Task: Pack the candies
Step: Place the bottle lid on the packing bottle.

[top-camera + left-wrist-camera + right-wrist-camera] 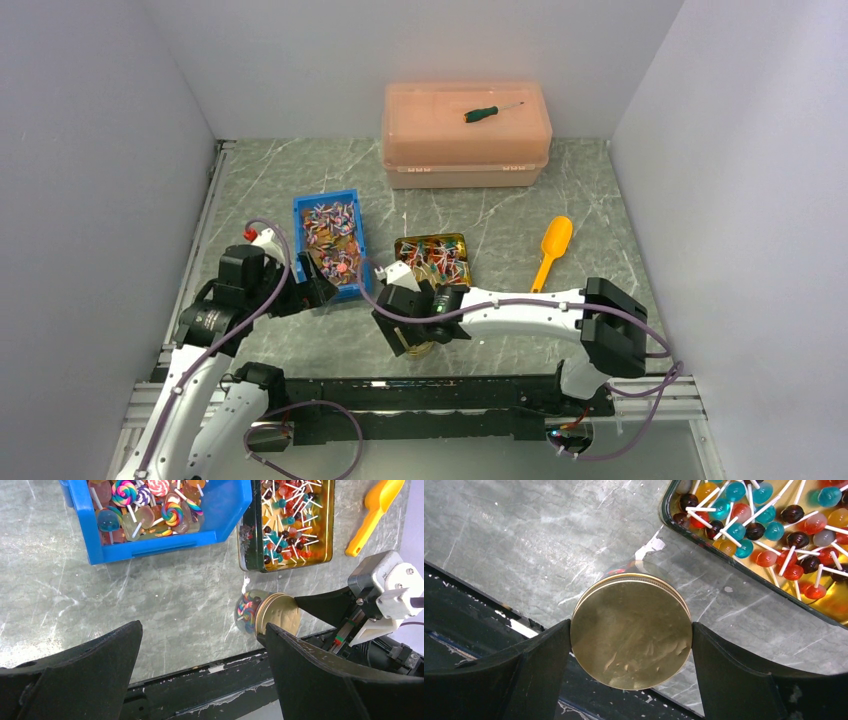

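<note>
The candies are small lollipops on white sticks. Swirled ones (145, 505) fill a blue bin (300, 210), and round ones (749, 520) lie in a gold tin tray (433, 240). A glass jar (248, 611) with a gold lid (631, 645) holds some swirled candies and stands upright near the table's front edge. My right gripper (631, 626) is shut on that lid, one finger on each side. Left of the jar, my left gripper (202, 627) hangs open and empty over bare table.
An orange scoop (552, 250) lies right of the tray. A peach lidded box (466, 150) stands at the back with a green-handled screwdriver (490, 112) on top. The black front rail (200, 680) runs just below both grippers.
</note>
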Controlling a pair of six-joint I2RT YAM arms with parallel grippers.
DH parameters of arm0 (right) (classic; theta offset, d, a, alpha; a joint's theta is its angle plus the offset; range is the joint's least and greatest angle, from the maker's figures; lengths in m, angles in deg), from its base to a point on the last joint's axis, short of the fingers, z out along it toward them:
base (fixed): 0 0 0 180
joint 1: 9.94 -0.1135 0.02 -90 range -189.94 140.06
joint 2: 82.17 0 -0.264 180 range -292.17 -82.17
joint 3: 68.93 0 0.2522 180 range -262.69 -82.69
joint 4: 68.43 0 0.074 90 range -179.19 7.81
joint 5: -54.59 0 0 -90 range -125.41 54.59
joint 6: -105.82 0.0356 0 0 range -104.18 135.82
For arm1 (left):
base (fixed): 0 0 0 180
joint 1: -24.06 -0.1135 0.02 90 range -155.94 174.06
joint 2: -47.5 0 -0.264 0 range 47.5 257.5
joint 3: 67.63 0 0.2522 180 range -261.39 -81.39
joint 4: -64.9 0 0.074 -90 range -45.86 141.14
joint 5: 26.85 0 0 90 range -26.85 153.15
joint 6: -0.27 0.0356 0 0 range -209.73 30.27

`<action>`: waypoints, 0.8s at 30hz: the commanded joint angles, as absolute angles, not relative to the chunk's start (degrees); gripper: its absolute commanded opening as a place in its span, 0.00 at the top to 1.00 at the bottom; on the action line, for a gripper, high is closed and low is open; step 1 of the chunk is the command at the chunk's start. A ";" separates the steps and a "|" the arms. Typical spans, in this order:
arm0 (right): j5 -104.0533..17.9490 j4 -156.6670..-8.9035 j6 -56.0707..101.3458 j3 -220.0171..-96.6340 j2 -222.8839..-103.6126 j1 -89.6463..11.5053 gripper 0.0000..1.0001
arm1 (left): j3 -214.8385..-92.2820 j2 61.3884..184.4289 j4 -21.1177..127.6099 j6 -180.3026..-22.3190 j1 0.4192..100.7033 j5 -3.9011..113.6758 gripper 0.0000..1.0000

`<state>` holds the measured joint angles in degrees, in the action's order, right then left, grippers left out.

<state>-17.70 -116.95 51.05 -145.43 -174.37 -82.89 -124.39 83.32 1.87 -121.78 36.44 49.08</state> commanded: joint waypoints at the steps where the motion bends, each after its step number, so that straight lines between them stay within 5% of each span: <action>1: -14.41 -117.78 55.50 -142.01 -175.69 -84.73 0.31 | -124.72 82.51 1.51 -121.55 36.10 49.69 0.01; 14: -9.81 -117.05 59.84 -139.60 -173.66 -86.93 0.31 | -124.59 82.13 1.55 -122.06 36.10 49.35 0.00; 24: -9.13 -118.05 59.69 -141.17 -172.84 -87.02 0.18 | -124.59 82.56 1.71 -122.08 36.10 48.22 0.00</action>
<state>-8.60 -113.61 58.30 -141.93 -172.88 -86.76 -124.39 82.53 0.66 -121.94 36.44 49.02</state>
